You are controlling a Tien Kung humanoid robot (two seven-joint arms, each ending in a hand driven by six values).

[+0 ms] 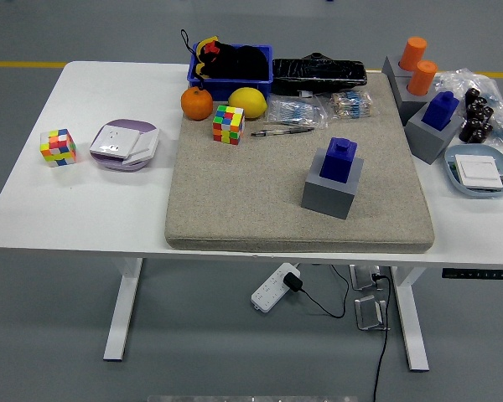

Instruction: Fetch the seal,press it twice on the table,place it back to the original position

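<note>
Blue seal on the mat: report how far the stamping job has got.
The blue seal sits upright in its grey holder on the beige mat, where the task wants it to end. No robot hand is in view, so nothing is in hand. I see no stamp marks on the mat or the white table. This fits either the seal waiting to be fetched or already returned after pressing; the picture cannot settle which.

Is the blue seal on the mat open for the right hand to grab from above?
Probably yes: the blue seal stands atop its grey block, nothing crowding it, though neither hand is in view.
</note>
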